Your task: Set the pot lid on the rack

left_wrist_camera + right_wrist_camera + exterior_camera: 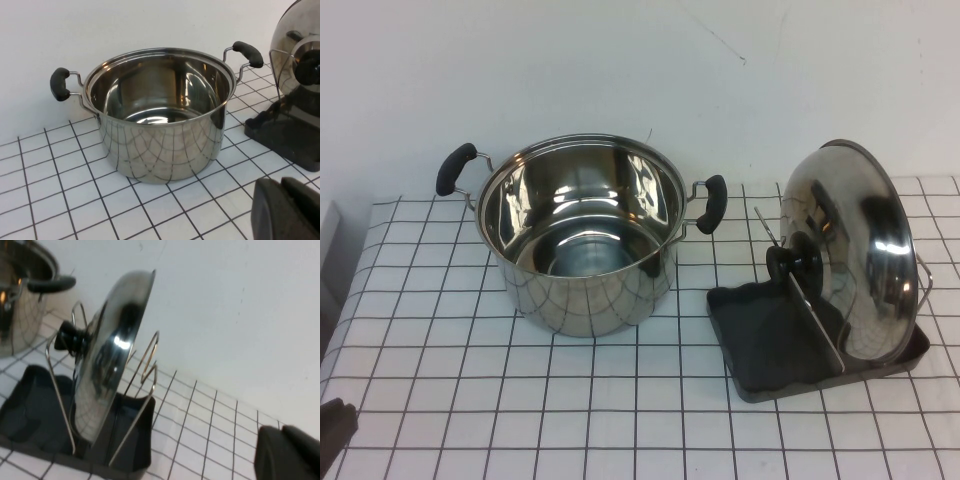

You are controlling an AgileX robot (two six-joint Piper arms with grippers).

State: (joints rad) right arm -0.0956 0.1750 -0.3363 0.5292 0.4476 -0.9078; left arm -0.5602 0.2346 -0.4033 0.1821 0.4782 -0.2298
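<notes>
The shiny domed pot lid (850, 250) with its black knob (790, 265) stands on edge in the wire rack (800, 300), whose dark grey tray (760, 345) sits at the right of the table. It also shows in the right wrist view (107, 355) and at the edge of the left wrist view (295, 55). My left gripper (285, 192) is shut and empty, raised over the table's front left corner (335, 425). My right gripper (282, 437) is shut and empty, off to the right of the rack, out of the high view.
A deep steel pot (582, 235) with two black handles (455, 168) stands open at the table's middle left, next to the rack tray. A white wall runs behind. The cloth is white with a black grid.
</notes>
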